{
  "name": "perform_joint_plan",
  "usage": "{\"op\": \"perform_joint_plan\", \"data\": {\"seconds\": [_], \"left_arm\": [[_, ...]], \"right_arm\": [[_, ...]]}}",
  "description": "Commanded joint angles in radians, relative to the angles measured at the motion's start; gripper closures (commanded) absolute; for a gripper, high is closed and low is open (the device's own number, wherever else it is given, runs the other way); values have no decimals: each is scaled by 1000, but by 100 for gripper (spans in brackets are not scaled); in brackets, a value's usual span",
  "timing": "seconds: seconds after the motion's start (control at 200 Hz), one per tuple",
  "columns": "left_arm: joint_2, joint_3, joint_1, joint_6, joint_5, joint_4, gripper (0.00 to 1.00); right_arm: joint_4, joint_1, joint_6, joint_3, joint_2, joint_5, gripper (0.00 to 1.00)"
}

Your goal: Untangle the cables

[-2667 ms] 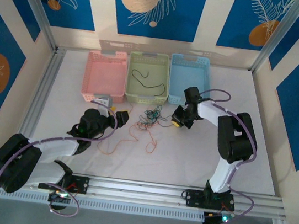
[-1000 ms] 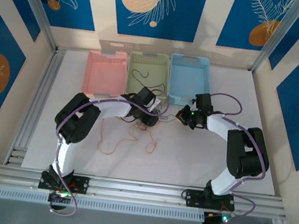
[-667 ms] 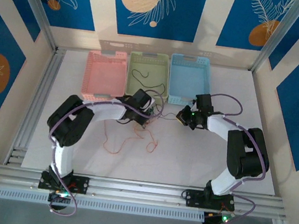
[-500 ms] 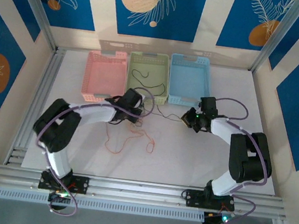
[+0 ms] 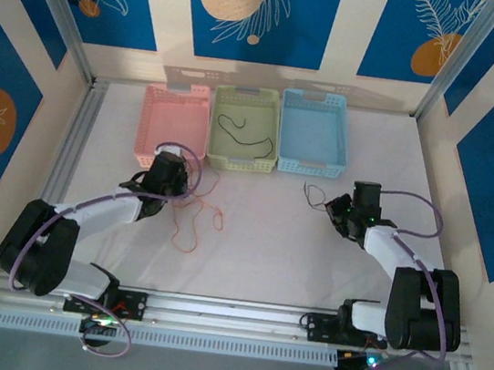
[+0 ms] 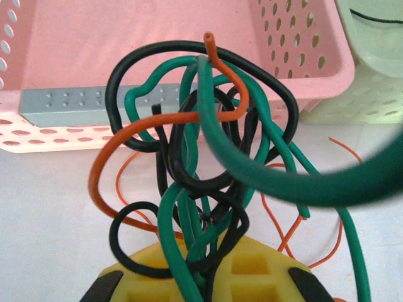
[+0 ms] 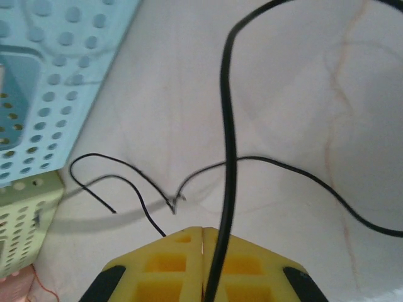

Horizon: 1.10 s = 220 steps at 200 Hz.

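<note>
Both grippers have pulled apart since half a second ago. Left went down-left and took the clump along, right went out to the right.

Top view:
- left gripper [image 5: 179, 176] sits left of centre, just below the pink basket [image 5: 172, 128] near its right corner, fingers closed on the cable clump [image 5: 191, 180].
- orange cable [image 5: 194, 224] lies in loose loops on the table [image 5: 266, 243] just below it.
- right gripper [image 5: 335, 207] is right of centre, closed on a thin black cable [image 5: 313, 192] that trails to its upper left, below the blue basket [image 5: 311, 139].
- Baskets run in a row along the top: pink, green basket [image 5: 241, 158], blue. Green holds a second black cable [image 5: 238, 139], curved on its floor.

Left wrist:
- Yellow fingertips of the left gripper [image 6: 204, 277] at bottom centre are clamped on the cable clump [image 6: 201, 157]. Its black, green and orange strands loop through each other, standing up mid-frame.
- One green strand is blurred close to the lens, right side.
- Pink basket [image 6: 75, 38] spans the top, with a grey strip [image 6: 75, 104] carrying rows of dots on its near wall. Can't make out any writing on it.
- Green basket [image 6: 371, 82] is upper right.

Right wrist:
- right gripper [image 7: 203, 251] is at bottom centre, fingers pressed together, with the thin black cable [image 7: 228, 126] rising between them to the top edge.
- More thin black wire is curled on the table [image 7: 302, 94] mid-left. Can't tell if it's the same cable.
- Blue basket [image 7: 56, 75] is upper left, green basket [image 7: 19, 226] lower left.
</note>
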Motion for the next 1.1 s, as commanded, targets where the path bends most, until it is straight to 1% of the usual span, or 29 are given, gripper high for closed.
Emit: {"op": "perform_joint_plan", "data": {"seconds": [0.0,0.07,0.285,0.37,0.425,0.595,0.66,0.84,0.905,0.97,1.095], "left_arm": [[7,4,4,-28,28,69,100],[7,2,4,-27,35,74,100],[31,12,3,-23,71,78,100],[28,10,4,-23,74,81,100],[23,3,4,-23,76,88,100],[16,-5,4,-23,75,97,100],[18,-5,4,-24,78,97,100],[20,-4,4,-23,81,98,100],[18,-7,4,-23,82,101,100],[15,-7,4,-21,86,103,100],[7,-16,4,-20,91,113,100]], "right_arm": [[59,50,-65,44,8,-29,100],[54,101,-130,86,0,-30,100],[-130,258,-269,325,-116,-25,100],[-177,311,-305,449,-107,-17,100],[-185,331,-309,518,-74,-19,100],[-200,357,-292,770,124,-69,100],[-227,370,-294,893,209,-69,100],[-313,383,-302,1262,500,-139,100],[-377,387,-303,1404,606,-105,100],[-404,387,-291,1495,692,-64,100],[-423,367,-259,1632,857,-101,100]]}}
